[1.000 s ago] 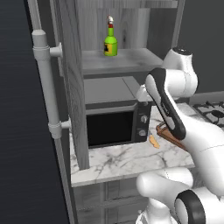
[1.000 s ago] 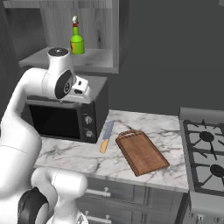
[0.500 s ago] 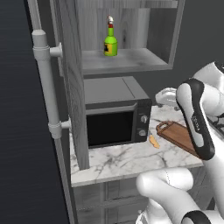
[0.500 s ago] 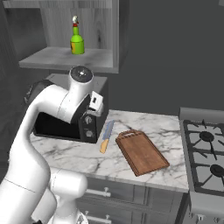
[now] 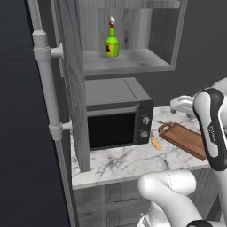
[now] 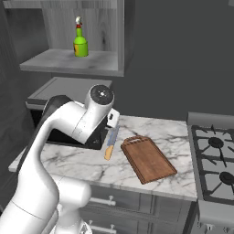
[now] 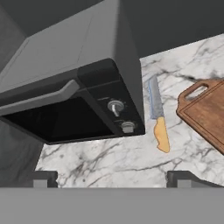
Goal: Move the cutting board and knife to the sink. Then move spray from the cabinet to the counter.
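Step in hand: approach to the first pick, with nothing yet grasped and the sink not in sight. Gripper (image 7: 111,179): held above the counter (image 7: 109,162), its two dark finger tips set wide apart with bare marble between them, holding nothing. Knife (image 7: 158,116): lying flat on the marble ahead of the gripper and slightly to its right, orange-yellow handle toward the gripper and grey blade pointing away, just beside the microwave (image 7: 78,92). Cutting board (image 7: 208,111): flat on the counter farther to the right of the gripper, handle end toward the knife, near it but apart. Spray (image 6: 80,42): upright on the shelf of the cabinet (image 6: 68,61), well above the gripper, untouched. Stove (image 6: 215,155): beyond the board, on the far right. Arm: bent over from the base, with the forearm reaching low across the front of the microwave and the hand tilted down toward the marble. Next move, as judged: shift the hand right and forward, centre the fingers over the knife handle or board handle, then descend; the knife's closeness to the microwave leaves little room on that side.
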{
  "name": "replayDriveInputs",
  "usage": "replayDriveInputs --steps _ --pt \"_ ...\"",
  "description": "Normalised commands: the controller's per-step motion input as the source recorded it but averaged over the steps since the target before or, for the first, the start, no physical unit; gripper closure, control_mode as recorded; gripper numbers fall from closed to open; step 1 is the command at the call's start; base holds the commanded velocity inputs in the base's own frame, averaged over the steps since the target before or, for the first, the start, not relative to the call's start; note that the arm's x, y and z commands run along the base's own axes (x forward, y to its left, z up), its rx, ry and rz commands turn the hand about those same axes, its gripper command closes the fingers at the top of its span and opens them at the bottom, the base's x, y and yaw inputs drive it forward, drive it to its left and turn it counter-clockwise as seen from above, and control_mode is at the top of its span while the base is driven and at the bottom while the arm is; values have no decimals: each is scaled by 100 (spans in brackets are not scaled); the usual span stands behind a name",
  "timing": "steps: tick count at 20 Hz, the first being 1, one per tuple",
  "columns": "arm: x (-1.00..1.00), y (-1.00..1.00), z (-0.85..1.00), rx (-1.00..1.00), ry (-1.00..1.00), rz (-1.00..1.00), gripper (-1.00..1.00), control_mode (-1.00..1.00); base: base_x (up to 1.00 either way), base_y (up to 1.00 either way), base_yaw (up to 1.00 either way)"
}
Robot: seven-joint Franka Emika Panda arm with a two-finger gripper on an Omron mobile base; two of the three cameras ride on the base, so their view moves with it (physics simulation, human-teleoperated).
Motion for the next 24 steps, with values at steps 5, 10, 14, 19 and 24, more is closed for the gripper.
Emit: replayDriveInputs --steps 5,10,14,19,24 --pt "0 -43 -14 0 5 0 -100 -100 0 0 0" --pt "8 -38 -19 0 21 0 -100 -100 0 0 0" --pt "20 -33 -23 0 21 0 -100 -100 0 0 0" --pt "46 -23 -18 0 31 0 -100 -100 0 0 0" --pt "42 -18 -21 0 15 3 -100 -100 0 0 0"
